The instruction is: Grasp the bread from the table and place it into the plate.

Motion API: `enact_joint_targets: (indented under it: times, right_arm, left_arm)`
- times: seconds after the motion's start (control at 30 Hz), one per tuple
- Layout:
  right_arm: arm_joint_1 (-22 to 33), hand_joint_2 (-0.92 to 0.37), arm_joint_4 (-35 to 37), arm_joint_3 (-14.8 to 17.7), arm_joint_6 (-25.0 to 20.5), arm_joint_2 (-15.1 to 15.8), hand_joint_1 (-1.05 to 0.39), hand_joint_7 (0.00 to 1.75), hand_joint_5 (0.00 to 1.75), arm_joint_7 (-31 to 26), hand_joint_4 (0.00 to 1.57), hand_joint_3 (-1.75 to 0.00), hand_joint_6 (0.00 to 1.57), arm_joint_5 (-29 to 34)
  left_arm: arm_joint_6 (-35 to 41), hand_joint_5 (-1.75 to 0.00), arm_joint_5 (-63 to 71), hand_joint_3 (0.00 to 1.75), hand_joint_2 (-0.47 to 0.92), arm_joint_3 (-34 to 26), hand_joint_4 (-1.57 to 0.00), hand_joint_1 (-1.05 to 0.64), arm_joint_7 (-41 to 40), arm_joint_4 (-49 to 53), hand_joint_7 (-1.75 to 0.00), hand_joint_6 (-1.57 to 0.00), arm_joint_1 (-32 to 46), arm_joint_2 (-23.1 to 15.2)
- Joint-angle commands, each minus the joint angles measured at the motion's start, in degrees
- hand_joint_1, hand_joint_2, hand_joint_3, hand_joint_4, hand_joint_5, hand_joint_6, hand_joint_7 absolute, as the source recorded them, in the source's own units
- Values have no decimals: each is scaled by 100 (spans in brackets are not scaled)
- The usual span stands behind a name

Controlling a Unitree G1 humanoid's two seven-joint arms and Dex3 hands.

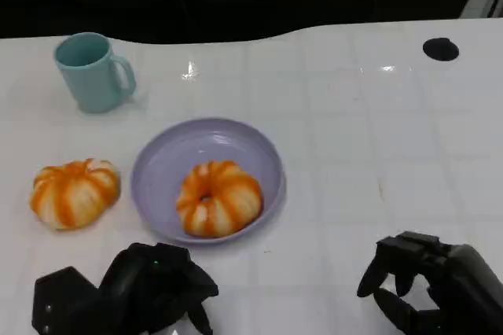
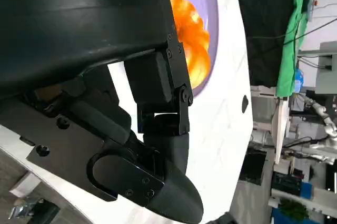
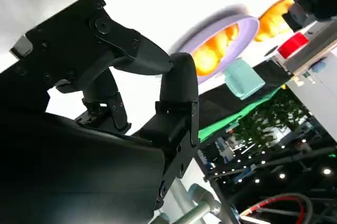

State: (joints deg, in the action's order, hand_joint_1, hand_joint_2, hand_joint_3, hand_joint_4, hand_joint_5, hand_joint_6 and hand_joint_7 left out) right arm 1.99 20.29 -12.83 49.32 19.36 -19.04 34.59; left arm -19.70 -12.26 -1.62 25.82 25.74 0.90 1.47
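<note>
An orange-and-white ring-shaped bread (image 1: 218, 197) lies inside the lavender plate (image 1: 189, 150) at the table's middle left. A second, similar bread (image 1: 75, 192) sits on the table left of the plate. My left hand (image 1: 149, 288) hovers low at the near edge, just in front of the plate, with its fingers loosely bent and holding nothing. My right hand (image 1: 428, 284) is at the near right, far from the plate, fingers curved shut and empty. The left wrist view shows the left hand (image 2: 147, 103) with the plated bread (image 2: 192, 34) beyond it. In the right wrist view the plate (image 3: 231, 27) is past the right hand (image 3: 131, 103).
A teal mug (image 1: 94, 71) stands at the back left, behind the loose bread. A small black disc (image 1: 440, 49) lies at the back right. White tiled tabletop stretches between the plate and my right hand.
</note>
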Motion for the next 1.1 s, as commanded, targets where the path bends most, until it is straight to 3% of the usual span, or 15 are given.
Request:
enact_joint_targets:
  times: [0.03, 0.3, 0.6, 1.1]
  right_arm:
    - [105, -54, 24, 59, 10, 61, -32, 153, 175, -97, 70, -112, 61, 88]
    - [-14, -63, 430, -37, 87, -29, -34, 159, 175, -454, 69, -101, 55, 365]
    - [-162, -62, 638, -132, 139, -86, -34, 160, 175, -685, 69, -100, 55, 362]
    - [-150, -58, 607, -190, 143, -197, -37, 152, 175, -339, 68, -101, 59, -45]
  left_arm:
    - [0, -92, -29, 0, 79, -47, -150, -105, 35, 10, -47, -157, -31, -108]
    - [44, -92, -62, 0, 79, -70, -150, -105, 50, -4, -48, -157, -31, -129]
    - [-36, -92, -69, 1, 79, -110, -150, -105, 83, 112, -49, -157, -82, -176]
    - [-16, -93, -118, 0, 78, -168, -150, -105, 139, 129, -49, -157, -90, -167]
